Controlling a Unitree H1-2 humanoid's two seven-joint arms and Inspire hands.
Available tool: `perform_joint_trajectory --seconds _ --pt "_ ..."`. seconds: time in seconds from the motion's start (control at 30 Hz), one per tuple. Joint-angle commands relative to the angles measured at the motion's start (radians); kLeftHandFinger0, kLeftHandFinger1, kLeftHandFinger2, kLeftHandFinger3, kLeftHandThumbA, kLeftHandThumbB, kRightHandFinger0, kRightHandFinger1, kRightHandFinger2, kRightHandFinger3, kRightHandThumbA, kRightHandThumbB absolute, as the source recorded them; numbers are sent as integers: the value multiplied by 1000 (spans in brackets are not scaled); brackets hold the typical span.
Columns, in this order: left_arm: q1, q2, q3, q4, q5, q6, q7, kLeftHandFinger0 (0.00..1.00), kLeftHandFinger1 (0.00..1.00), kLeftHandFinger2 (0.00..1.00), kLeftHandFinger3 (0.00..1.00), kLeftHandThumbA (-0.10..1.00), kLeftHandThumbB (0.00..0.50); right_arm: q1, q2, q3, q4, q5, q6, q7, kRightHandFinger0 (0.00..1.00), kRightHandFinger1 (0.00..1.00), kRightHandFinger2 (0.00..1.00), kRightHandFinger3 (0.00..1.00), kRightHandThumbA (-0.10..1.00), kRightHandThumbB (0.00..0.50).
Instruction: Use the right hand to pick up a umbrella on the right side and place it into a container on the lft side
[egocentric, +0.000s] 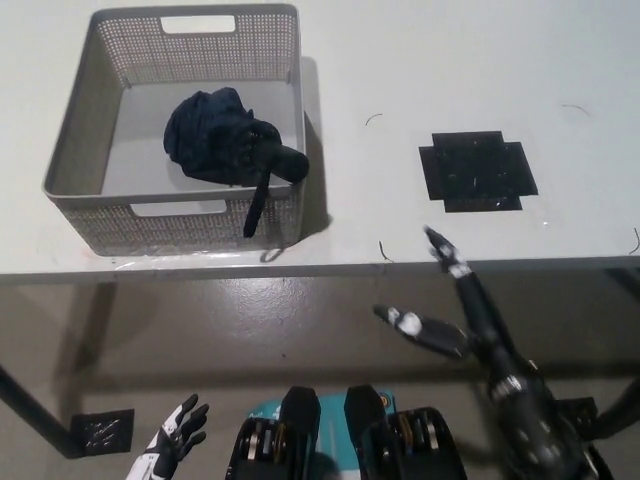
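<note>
A folded dark blue umbrella (218, 138) lies inside the grey mesh basket (75, 140) on the left of the white table. Its black handle rests on the basket's near right rim and its strap hangs down the outside wall. My black right hand (450, 305) is low at the bottom right, off the table's front edge, open and holding nothing. My white left hand (172, 440) rests at the bottom left below the table, fingers spread.
A black cross-shaped mat (477, 171) lies on the table's right part. The table's front edge (320, 268) runs across the middle of the picture, with floor below. A black floor marker (100, 428) sits at the lower left.
</note>
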Motion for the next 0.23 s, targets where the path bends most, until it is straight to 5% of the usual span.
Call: perform_joint_trajectory --seconds 0.0,0.2 --pt "13 32 20 1 -41 -49 -19 1000 1000 1000 1000 1000 40 240 -92 -114 -767 539 -270 28 1000 1000 1000 1000 1000 402" --pt "7 34 24 -8 -37 -40 -15 1000 1000 1000 1000 1000 37 309 -93 -95 -717 561 -299 67 1000 1000 1000 1000 1000 423"
